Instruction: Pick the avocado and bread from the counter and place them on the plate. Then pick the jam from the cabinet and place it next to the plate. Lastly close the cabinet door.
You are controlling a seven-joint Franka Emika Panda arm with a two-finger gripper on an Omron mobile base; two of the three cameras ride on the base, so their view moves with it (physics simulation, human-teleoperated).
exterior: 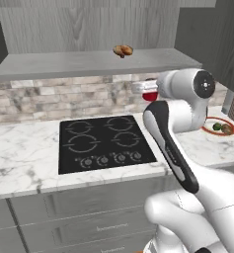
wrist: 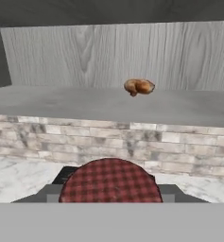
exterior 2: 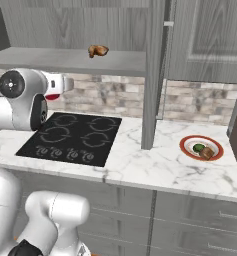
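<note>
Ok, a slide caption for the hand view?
Gripper holding the jam below the cabinet shelf, pastry on it.

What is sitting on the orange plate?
On the plate lie the green avocado and the brown bread, side by side. The plate's middle underneath them is covered.

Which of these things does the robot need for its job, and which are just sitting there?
For the job:
- jam, held in the gripper
- plate holding the avocado and bread
- counter
- cabinet and cabinet door, open

Just sitting there:
- pastry on the cabinet shelf
- cooktop
</note>
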